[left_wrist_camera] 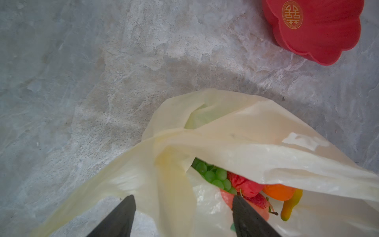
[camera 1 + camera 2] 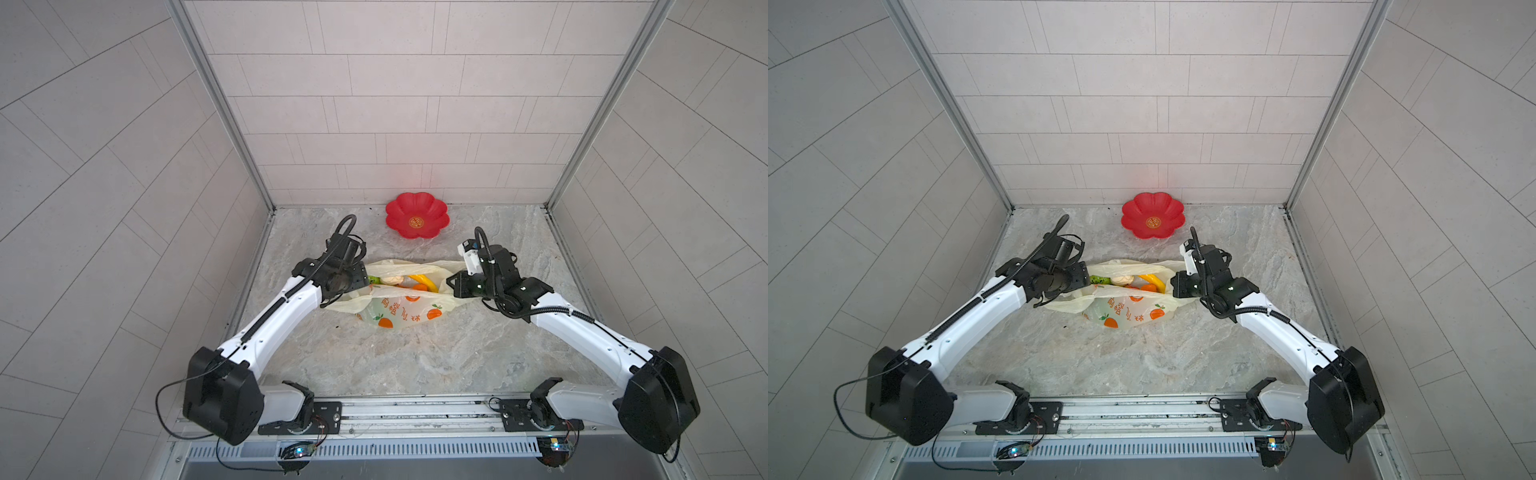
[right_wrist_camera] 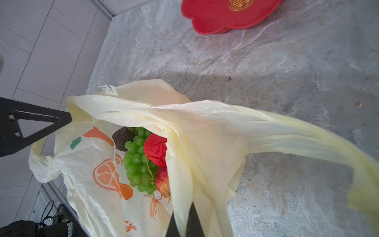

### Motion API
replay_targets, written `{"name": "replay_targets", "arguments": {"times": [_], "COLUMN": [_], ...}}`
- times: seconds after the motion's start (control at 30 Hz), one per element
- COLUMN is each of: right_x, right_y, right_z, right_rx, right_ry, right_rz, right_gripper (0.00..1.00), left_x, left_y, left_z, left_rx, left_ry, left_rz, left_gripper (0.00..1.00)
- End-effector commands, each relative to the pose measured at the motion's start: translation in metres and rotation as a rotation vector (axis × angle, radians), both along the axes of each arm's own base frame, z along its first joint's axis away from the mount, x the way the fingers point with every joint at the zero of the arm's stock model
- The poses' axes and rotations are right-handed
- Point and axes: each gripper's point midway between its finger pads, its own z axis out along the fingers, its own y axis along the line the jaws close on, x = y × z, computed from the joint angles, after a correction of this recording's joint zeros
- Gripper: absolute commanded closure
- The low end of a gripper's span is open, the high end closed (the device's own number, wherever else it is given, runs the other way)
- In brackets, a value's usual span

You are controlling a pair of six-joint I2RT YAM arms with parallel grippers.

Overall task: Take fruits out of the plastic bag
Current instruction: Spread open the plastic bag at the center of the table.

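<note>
Closest to the lens in the right wrist view, the right gripper is clamped flat on a strip of the plastic bag — the pale film runs out from between its closed tips. I judge that this pinch is there to lift one side of the mouth. The opening gapes just ahead of the fingers and the fruits show inside.

The green grape bunch lies right before the tips. A red piece touches it, a dark purple-brown piece lies beyond, and a reddish apple-like piece is nearest the fingers. In a top view the banana, the orange and a beige piece lie between the two grippers, all inside the bag.

The left gripper stands wide at the opposite end of the mouth. Its two dark fingers straddle the bag's twisted handle without pressing it, so nothing is held. It looks free to reach in for the grapes just past its tips.

Both arms reach low and inward, forearms sloping down and wrists bent toward each other. Beyond both hands, well apart from the bag, the red dish sits empty on the table.
</note>
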Motion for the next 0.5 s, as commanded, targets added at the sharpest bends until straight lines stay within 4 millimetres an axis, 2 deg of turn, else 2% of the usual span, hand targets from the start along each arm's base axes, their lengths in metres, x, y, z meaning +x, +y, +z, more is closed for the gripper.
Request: {"name": "replay_targets", "arguments": {"times": [0.0,0.3,0.37,0.47], "right_x": [-0.003,-0.007,-0.007,-0.004], "right_y": [-0.002,0.0,-0.002,-0.008], "right_z": [-0.001,0.002,0.001,0.0], "right_rx": [-0.07,-0.126,-0.136,-0.122], "right_ry": [-0.032,-0.077,-0.073,-0.046], "right_rz": [-0.004,0.0,-0.006,-0.021], "right_gripper": [1.0,1.0,1.0,1.0], "left_x": [-0.023,-0.031,-0.032,-0.035], "left_y": [0.004,-0.016,-0.019,-0.019], "left_z": [-0.01,-0.046,-0.053,-0.06], "left_rx": [0.05,0.02,0.007,-0.009], "left_ry": [0.059,0.143,0.15,0.118], "left_rz": [0.001,-0.057,-0.064,-0.086], "left_gripper": [0.15,0.13,0.21,0.47]}}
